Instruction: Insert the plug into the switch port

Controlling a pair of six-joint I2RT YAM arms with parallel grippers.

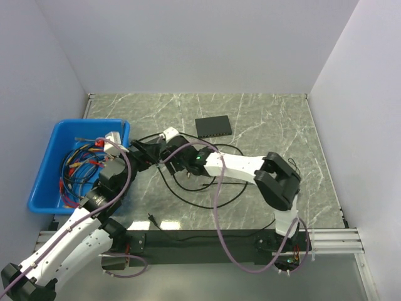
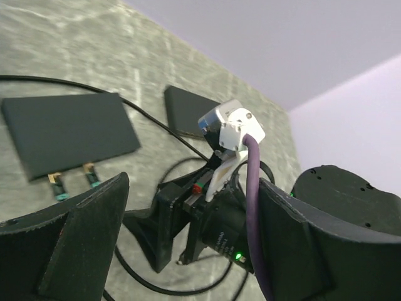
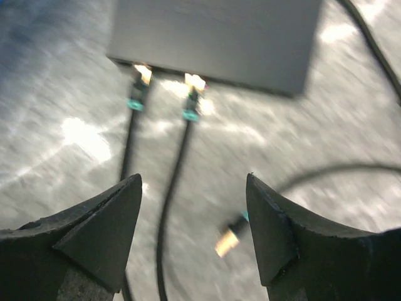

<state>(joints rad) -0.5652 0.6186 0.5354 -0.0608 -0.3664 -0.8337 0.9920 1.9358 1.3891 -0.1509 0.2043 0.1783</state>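
The plug, with a gold tip and teal collar on a thin black cable, lies loose on the marble table between my right gripper's open fingers, nearer the right one. That gripper holds nothing. The switch is a small black box at the back of the table, also in the left wrist view; its ports cannot be made out. My left gripper is open and empty, facing the right gripper closely; between its fingers I see the right wrist.
A larger flat black slab lies ahead of the right gripper, with two more gold-tipped plugs at its edge. Black cable loops cross the middle. A blue bin of coloured wires stands left. Another cable end lies near the front.
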